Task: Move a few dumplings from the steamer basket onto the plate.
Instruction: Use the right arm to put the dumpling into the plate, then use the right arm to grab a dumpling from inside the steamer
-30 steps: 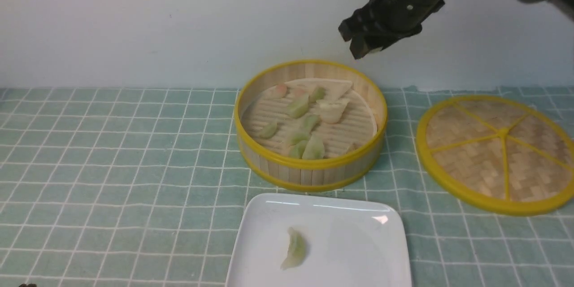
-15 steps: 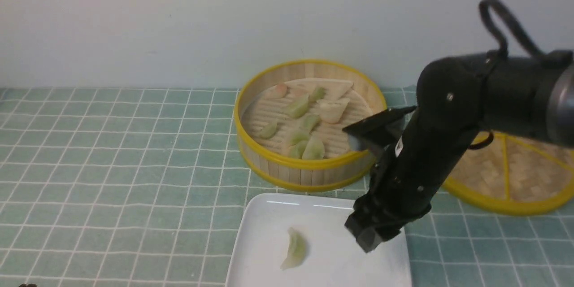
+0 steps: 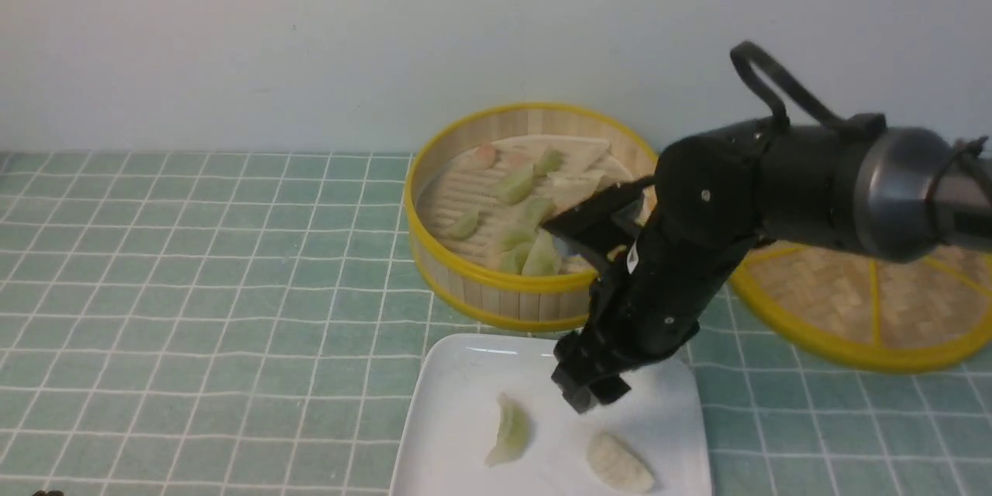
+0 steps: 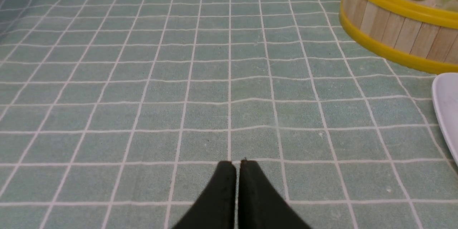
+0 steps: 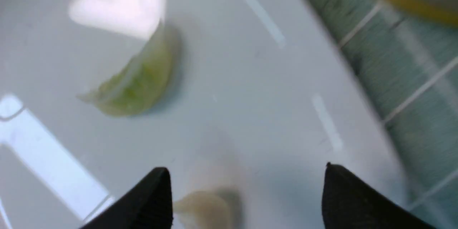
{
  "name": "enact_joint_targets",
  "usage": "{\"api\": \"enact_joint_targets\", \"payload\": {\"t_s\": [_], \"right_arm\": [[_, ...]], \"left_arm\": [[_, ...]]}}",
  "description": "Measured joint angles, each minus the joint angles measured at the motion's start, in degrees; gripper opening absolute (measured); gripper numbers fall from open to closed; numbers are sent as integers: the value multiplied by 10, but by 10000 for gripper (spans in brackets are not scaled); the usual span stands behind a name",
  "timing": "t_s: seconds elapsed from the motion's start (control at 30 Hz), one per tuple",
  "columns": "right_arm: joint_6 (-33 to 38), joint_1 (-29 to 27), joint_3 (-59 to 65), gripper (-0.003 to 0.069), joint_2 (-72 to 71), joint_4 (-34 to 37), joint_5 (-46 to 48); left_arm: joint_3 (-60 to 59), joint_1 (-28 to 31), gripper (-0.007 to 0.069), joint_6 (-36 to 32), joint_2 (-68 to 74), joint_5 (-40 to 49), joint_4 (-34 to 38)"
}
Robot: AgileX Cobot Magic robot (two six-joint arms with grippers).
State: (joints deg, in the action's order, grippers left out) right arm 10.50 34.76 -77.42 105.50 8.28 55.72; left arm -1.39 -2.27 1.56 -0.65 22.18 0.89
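The white plate (image 3: 465, 372) lies at the front centre with a pale green dumpling (image 3: 509, 429) and a cream-white dumpling (image 3: 618, 463) on it. My right gripper (image 3: 590, 390) hangs open just above the plate, between and behind the two dumplings. In the right wrist view the right gripper (image 5: 247, 171) has its jaws wide apart, the green dumpling (image 5: 137, 80) ahead and the cream dumpling (image 5: 205, 205) low between the fingers. The steamer basket (image 3: 496, 291) behind the plate holds several dumplings (image 3: 515, 184). My left gripper (image 4: 237, 164) is shut and empty over the tablecloth.
A flat woven lid (image 3: 868, 294) with yellow rim and spokes lies right of the basket, partly behind my right arm. A green checked cloth (image 3: 194, 287) covers the table. The basket's wall (image 4: 393, 32) and the plate's edge (image 4: 447, 107) show in the left wrist view.
My right arm came down from above the basket to the plate, then shifted left. A cream-white dumpling now lies on the plate where there was none.
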Motion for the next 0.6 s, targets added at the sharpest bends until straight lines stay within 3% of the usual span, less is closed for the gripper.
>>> {"api": "enact_joint_targets", "payload": {"t_s": [0.13,0.33,0.6], "right_arm": [[-17,-23,-99,519,3,-39,0],[-7,-88,-280,520,101,-17,42],[-6,-100,-442,521,266,-18,54]], "left_arm": [[0,0,-6,0,0,0,0],[0,0,-6,0,0,0,0],[0,0,-6,0,0,0,0]]}}
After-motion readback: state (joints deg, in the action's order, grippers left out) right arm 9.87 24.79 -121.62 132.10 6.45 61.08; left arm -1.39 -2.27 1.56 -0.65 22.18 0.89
